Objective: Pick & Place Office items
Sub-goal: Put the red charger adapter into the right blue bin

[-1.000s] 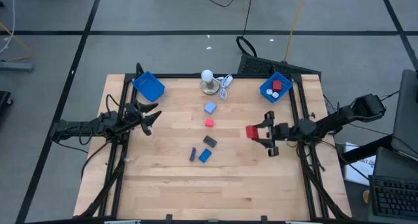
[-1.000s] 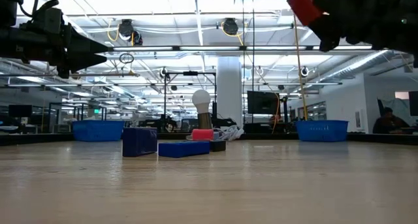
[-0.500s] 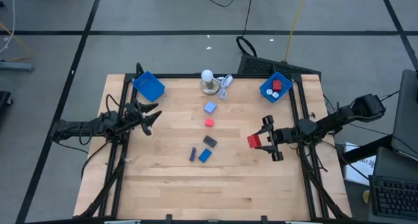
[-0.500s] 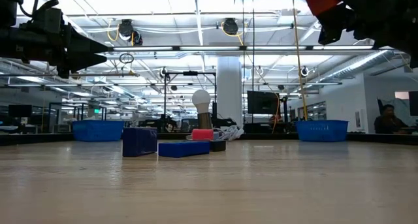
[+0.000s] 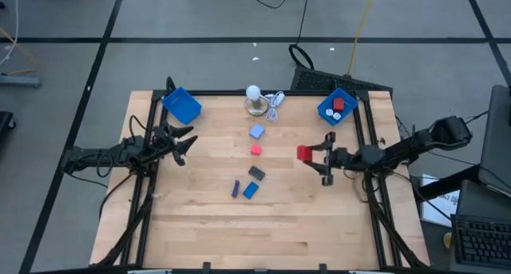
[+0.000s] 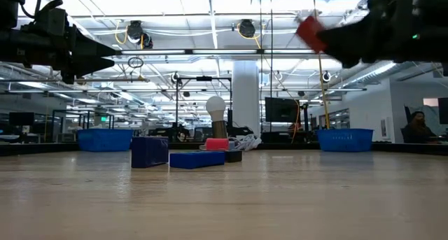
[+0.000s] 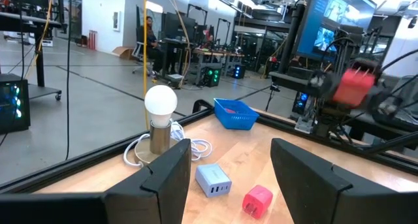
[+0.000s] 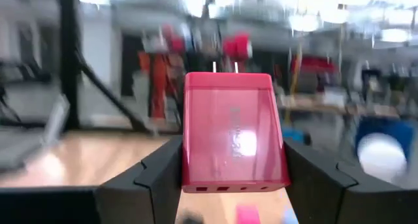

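Note:
My right gripper [image 5: 314, 155] is shut on a red block [image 5: 303, 152] with two small prongs, held in the air over the table's right half; the block also shows in the low view [image 6: 310, 31] and in the right wrist view [image 8: 232, 136]. My left gripper [image 5: 188, 140] waits open and empty at the left edge. On the table lie a light blue block [image 5: 256, 131], a small red block [image 5: 255, 149], a dark grey block [image 5: 255, 172], a purple block [image 5: 235, 189] and a blue block [image 5: 251, 190]. My right gripper pinches the red block's two opposite side faces [image 8: 189, 152] between its two fingers [image 8: 153, 178]. The fingers come roughly level from the table's right side. The pronged end points upward. The block is lifted well clear of the table.
A blue tray [image 5: 182, 105] stands at the far left and another blue tray [image 5: 327, 112], with small pieces in it, at the far right. A white ball on a round base [image 5: 254, 98] with white cord stands at the far middle. Bare wood lies toward the near edge.
My right gripper, still shut on the red block, has swung toward the table's near edge and then back toward the far edge and slightly left. The block has stayed clear of the table throughout.

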{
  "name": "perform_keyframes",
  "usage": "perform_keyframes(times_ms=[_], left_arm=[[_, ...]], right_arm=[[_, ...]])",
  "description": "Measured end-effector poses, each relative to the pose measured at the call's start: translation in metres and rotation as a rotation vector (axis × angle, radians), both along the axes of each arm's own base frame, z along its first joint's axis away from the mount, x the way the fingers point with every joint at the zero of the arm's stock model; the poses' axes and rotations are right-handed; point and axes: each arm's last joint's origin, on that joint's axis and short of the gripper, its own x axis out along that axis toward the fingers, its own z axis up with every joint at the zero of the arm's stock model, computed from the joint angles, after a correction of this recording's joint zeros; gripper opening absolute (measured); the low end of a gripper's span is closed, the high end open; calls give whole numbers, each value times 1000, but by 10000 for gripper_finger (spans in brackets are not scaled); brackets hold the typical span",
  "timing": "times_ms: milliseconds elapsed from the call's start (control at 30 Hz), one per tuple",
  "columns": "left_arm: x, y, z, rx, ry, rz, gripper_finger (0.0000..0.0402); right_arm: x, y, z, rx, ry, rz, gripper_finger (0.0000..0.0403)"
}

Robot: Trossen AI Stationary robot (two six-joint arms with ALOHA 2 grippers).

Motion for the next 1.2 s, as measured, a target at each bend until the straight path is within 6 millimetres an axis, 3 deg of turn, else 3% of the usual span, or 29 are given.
perform_keyframes(times_ms=[67,200,400,567,767,933,1200], left_arm=[[0,0,0,0,0,-1,214],[0,0,0,0,0,-1,214],[0,0,0,0,0,-1,214],[0,0,0,0,1,-1,214],[0,0,0,1,1,-6,214],[0,0,0,1,0,-6,214],[0,0,0,1,0,-8,214]], right_arm=[[12,-4,5,13,65,-61,212],[29,-22,13,44,221,-344,212],[34,-60,32,106,319,-572,212],[21,-102,37,193,394,-790,209],[-10,-146,25,338,466,-1005,209],[-27,-166,18,418,499,-1051,209],[-39,-182,-1,520,567,-1155,211]])
